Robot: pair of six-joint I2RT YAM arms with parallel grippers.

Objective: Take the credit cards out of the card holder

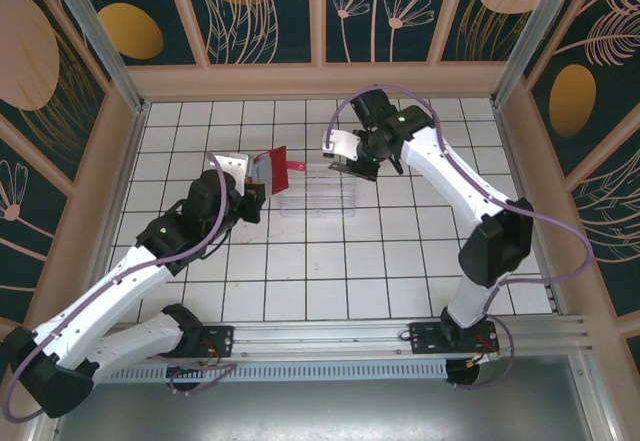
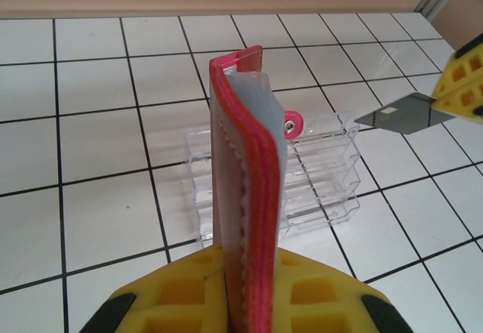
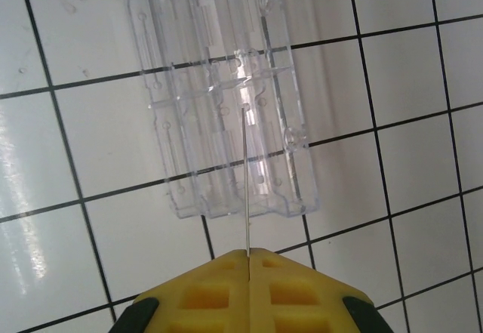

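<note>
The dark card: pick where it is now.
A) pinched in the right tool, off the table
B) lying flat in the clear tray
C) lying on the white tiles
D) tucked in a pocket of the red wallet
A: the dark card sits edge-on between the shut pads of the right tool, apart from the red wallet that the left tool holds upright.

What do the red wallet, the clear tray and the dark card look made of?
Red wallet: probably leather or imitation, matte, stitched edge. Clear tray: rigid glossy transparent plastic, tiles visible through it. Dark card: likely thin stiff plastic, smooth.
</note>
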